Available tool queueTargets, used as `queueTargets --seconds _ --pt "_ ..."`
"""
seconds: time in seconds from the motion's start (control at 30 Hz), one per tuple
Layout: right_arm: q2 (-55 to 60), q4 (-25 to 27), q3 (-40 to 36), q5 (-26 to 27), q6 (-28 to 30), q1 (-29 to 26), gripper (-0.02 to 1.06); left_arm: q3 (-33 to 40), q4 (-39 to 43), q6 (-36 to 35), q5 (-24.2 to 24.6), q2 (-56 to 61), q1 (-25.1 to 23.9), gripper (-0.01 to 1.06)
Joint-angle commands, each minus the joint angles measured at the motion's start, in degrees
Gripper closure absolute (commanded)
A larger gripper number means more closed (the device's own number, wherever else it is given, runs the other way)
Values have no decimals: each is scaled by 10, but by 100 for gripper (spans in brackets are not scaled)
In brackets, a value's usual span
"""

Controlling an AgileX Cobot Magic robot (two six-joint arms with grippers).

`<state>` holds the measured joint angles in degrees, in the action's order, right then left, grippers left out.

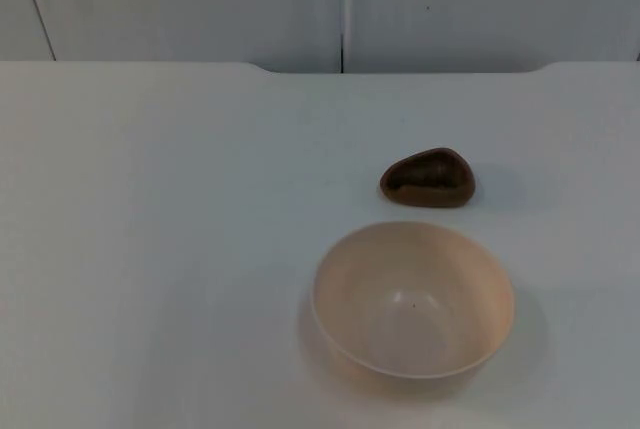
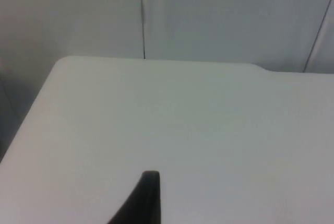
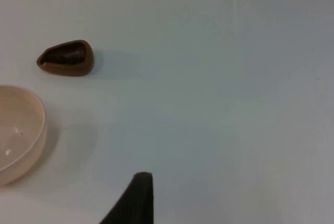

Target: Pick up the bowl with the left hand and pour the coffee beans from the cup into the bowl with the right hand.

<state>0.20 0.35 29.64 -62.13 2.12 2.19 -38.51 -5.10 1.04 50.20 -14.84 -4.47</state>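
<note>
the left tool (image 2: pixel 148 195) is waiting over bare white tabletop (image 1: pixel 150 249), finger spread indeterminable. the wide cream plastic bowl (image 1: pixel 413 299) is sitting empty, with the small brown teardrop-shaped wooden cup (image 1: pixel 429 177) just behind it, holding dark beans. the right tool (image 3: pixel 136 198) is hovering well apart, spread likewise indeterminable. risk: the shallow cup tipping, spilling beans.
</note>
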Motion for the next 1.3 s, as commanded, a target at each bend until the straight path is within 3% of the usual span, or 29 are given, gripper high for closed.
queueTargets --seconds 0.0,0.8,1.1,1.27 --pt "-2 0 -1 3 -1 -3 -1 -11 -17 0 -10 -9 -2 0" --pt "-2 0 -1 3 -1 -3 -1 -92 -103 21 -8 -114 -2 0" --pt "-2 0 -1 3 -1 -3 -1 -151 -128 25 15 -193 -2 0" --pt "-2 0 -1 3 -1 -3 -1 -177 -153 65 36 -241 -2 0"
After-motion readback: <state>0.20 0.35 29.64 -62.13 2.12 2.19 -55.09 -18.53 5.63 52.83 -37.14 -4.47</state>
